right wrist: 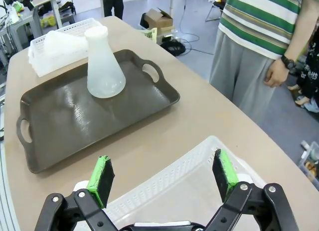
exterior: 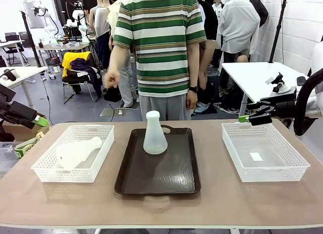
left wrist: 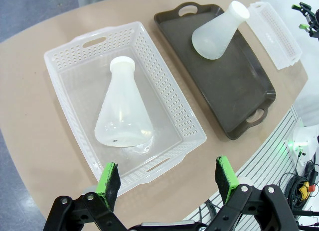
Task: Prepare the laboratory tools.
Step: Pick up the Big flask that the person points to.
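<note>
Left gripper point(left wrist: 167, 181) gapes fully and holds nothing. Ahead of and below its pads, one frosted Erlenmeyer flask point(left wrist: 122, 111) lies on its side inside a white lattice basket point(left wrist: 75, 49). Right gripper point(right wrist: 162, 175), equally wide and empty, hangs over another lattice basket point(right wrist: 164, 186). Beyond it the second flask point(right wrist: 103, 64) stands upright on a dark brown tray point(right wrist: 60, 121). Both flasks look light, rigid and probably slippery, and the narrow neck seems the surest hold. Basket walls crowd the lying one.
</note>
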Motion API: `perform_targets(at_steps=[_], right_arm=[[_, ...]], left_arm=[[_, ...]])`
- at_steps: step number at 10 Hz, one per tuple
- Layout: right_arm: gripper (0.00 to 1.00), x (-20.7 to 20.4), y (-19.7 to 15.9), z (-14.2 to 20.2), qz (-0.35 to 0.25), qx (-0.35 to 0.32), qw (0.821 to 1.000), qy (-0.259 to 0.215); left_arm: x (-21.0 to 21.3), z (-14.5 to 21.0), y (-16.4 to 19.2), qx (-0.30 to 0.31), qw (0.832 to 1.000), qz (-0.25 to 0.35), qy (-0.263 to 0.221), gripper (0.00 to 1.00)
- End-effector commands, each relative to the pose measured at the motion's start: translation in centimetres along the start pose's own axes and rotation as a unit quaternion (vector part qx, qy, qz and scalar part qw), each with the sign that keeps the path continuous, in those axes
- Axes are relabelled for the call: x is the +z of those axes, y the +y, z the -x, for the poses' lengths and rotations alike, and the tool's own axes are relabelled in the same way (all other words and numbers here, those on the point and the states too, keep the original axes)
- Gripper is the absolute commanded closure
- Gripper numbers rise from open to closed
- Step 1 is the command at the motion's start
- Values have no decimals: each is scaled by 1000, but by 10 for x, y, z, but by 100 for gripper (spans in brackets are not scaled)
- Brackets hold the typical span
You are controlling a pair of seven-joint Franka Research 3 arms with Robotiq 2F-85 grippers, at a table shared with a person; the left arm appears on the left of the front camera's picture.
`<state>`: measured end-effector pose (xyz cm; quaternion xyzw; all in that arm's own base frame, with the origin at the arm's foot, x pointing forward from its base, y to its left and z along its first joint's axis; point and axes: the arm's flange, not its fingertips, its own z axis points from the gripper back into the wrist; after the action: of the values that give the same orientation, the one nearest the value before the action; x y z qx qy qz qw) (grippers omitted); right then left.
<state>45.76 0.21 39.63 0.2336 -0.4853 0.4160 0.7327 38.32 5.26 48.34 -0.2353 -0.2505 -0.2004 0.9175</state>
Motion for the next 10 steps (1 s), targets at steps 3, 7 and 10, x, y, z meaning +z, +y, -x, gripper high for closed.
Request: perform_targets(at_steps=[3,7,10], right_arm=[[0,0,0,-1,5,3,1000,5],[0,0,0,-1,5,3,1000,5],[0,0,0,-1,5,3,1000,5]], left_arm=[[0,0,3,-8,1000,13,-8,0],[0,0,3,-8,1000,13,-8,0],[0,0,3,-8,1000,13,-8,0]])
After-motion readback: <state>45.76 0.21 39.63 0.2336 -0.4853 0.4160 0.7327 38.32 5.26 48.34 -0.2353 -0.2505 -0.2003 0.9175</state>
